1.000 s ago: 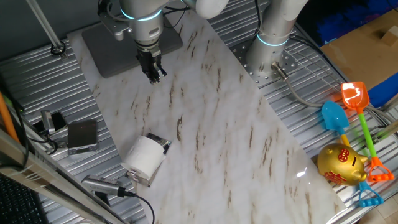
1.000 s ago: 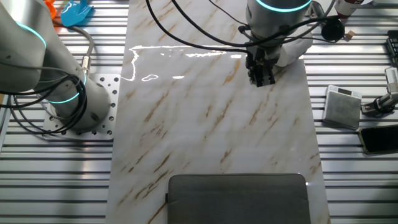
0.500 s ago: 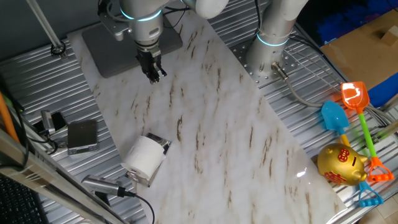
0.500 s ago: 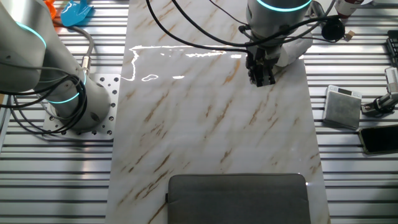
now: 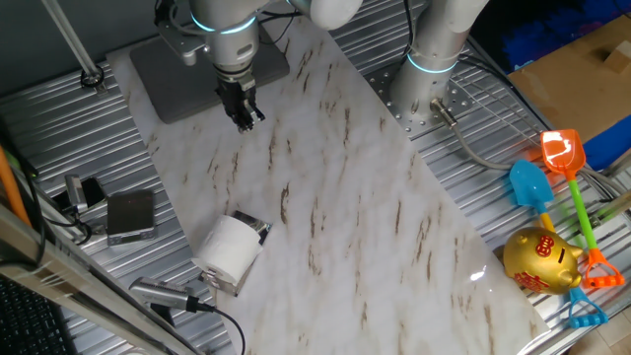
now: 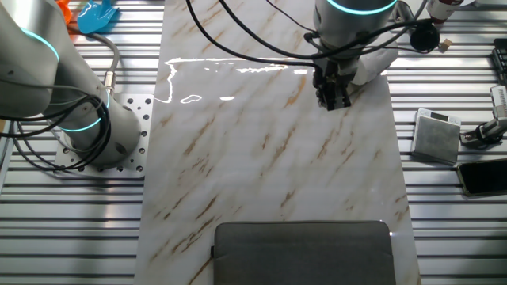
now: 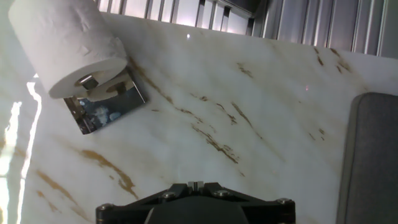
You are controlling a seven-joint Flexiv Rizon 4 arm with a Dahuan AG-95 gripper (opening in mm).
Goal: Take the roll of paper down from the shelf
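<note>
The white roll of paper (image 5: 228, 248) sits on its small metal shelf (image 5: 254, 230) near the front left edge of the marble board. In the hand view the roll (image 7: 65, 43) is at the top left, with the shiny shelf plate (image 7: 106, 106) under it. In the other fixed view only a bit of the roll (image 6: 374, 66) shows behind the arm. My gripper (image 5: 244, 117) hangs above the board, well away from the roll, near the grey mat. Its black fingers are pressed together and hold nothing.
A large flat grey mat (image 5: 187, 74) lies at the board's far end. A square dark-grey box (image 5: 130, 214) and cables lie left of the board. A gold piggy bank (image 5: 540, 260) and plastic toy shovels (image 5: 557, 163) lie at the right. The second arm's base (image 5: 429, 84) stands at the board's edge.
</note>
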